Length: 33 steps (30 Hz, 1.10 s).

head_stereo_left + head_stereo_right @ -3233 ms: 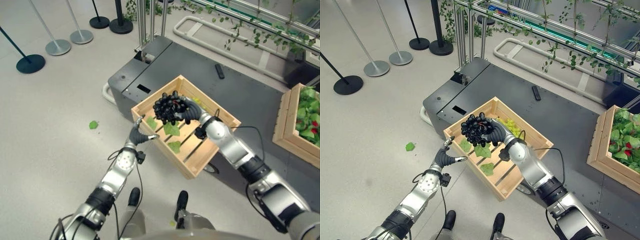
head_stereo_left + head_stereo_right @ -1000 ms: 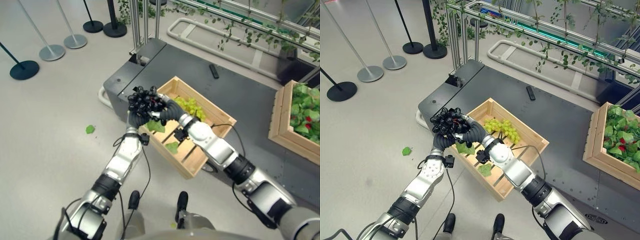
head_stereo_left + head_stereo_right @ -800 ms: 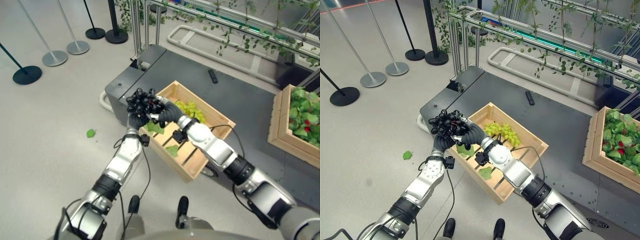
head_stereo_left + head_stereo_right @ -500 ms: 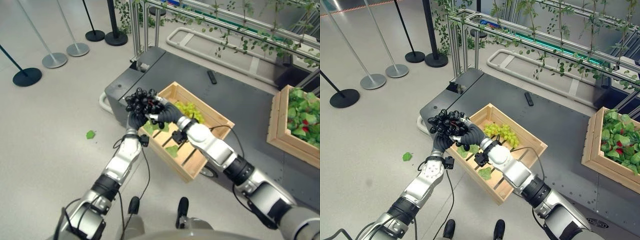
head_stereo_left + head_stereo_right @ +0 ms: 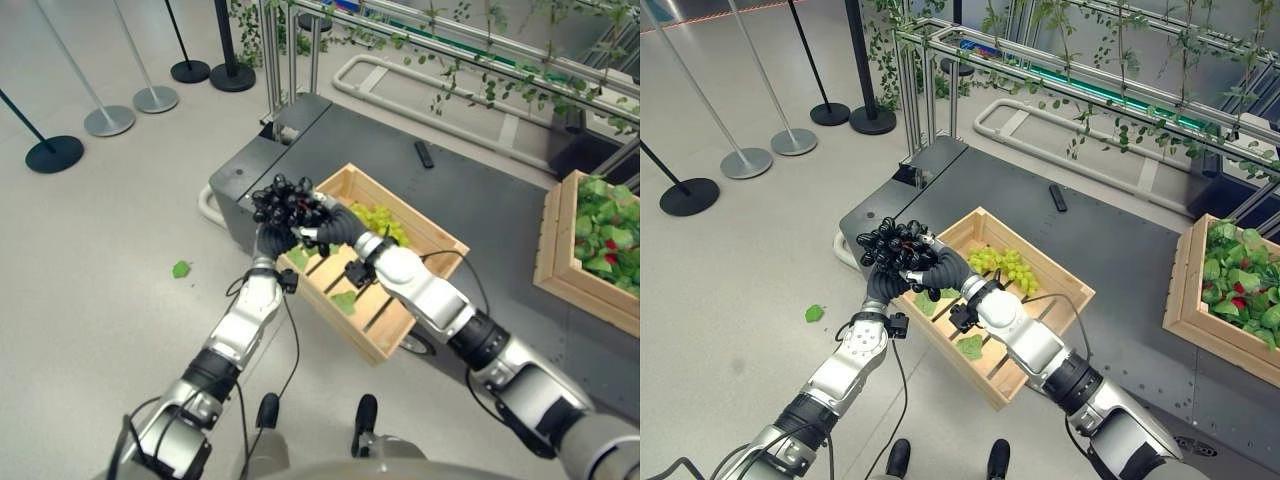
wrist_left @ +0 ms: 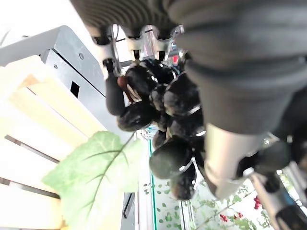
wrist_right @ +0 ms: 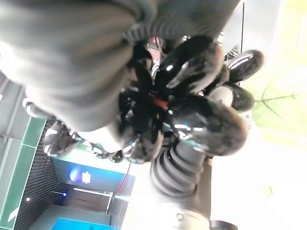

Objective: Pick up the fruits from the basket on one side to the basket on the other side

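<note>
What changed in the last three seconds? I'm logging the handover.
The right hand carried the black grapes from over the crate to its left corner, where the left hand rose to meet them, its fingers still open. The green grapes and leaves stayed put.

Right hand gripping black grapes [image 5: 287, 205] over crate [image 5: 425, 235] corner, open left hand against them.

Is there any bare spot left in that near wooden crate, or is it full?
The slats at the near end of the wooden crate are bare past the loose leaves. The far end is crowded with green grapes. Both hands, left hand and right hand, meet on the black grapes over its left corner.
</note>
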### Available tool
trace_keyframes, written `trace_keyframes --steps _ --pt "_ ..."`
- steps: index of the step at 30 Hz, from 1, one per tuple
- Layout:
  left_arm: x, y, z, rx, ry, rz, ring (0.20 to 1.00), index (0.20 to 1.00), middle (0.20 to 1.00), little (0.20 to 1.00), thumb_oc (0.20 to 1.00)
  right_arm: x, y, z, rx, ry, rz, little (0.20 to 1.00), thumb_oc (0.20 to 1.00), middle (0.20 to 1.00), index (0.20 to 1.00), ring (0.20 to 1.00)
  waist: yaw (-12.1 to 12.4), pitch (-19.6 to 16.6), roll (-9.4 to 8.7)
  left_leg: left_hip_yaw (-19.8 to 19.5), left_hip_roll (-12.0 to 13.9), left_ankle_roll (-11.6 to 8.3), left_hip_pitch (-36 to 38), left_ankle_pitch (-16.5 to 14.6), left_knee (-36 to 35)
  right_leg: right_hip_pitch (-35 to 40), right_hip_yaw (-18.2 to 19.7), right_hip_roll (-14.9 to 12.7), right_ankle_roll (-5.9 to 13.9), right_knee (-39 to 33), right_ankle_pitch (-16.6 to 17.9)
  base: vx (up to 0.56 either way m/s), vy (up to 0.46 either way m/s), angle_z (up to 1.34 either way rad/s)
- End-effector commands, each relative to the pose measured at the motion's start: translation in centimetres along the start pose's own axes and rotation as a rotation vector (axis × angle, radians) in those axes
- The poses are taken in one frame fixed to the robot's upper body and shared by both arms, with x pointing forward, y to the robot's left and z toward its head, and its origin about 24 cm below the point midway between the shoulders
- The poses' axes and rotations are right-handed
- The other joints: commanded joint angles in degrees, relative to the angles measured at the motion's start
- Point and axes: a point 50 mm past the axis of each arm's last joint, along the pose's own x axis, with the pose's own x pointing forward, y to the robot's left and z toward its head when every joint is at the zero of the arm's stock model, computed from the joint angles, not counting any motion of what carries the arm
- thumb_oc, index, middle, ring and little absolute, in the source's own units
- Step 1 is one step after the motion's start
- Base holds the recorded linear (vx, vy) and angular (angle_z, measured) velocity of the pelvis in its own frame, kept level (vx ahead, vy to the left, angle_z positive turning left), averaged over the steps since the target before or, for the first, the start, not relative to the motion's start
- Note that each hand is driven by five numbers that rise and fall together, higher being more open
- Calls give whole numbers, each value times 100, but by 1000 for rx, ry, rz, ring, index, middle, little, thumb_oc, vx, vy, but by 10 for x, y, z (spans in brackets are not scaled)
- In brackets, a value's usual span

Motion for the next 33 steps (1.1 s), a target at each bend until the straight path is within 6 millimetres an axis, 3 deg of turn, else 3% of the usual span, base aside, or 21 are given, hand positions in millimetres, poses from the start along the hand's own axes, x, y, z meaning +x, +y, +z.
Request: trace_keyframes --steps 1,4,8,14,33 --pt "12 -8 38 -20 -191 -48 1000 1000 1000 1000 1000 6 -7 61 -40 -309 -43 200 200 200 200 200 -95 -307 -169 -77 -128 32 -150 -651 317 473 -118 -557 575 800 -1518 0 0 0" --pt "10 -3 37 -2 -195 -44 1000 1000 1000 1000 1000 5 -27 63 -150 -298 -99 200 200 200 200 200 -87 -319 -186 -69 -133 34 -154 -657 323 464 -130 -565 580 801 -1513 0 0 0" --pt "8 1 34 15 -194 -45 1000 1000 1000 1000 1000 3 -38 63 -222 -287 -123 200 200 200 200 200 -77 -316 -182 -72 -137 40 -153 -667 330 461 -134 -576 577 814 -1511 0 0 0" --pt "0 10 19 13 -141 -54 1000 1000 1000 1000 1000 -2 -67 61 -352 -236 -212 200 200 200 200 200 -44 -333 -190 -86 -154 59 -155 -686 347 480 -134 -579 570 816 -1515 0 0 0" --pt "-11 13 7 -35 -88 -124 1000 1000 1000 1000 1000 2 -91 40 -439 -89 -259 200 200 200 200 200 53 -366 -145 -115 -200 75 -118 -700 350 545 -185 -596 566 831 -1534 1 0 1"
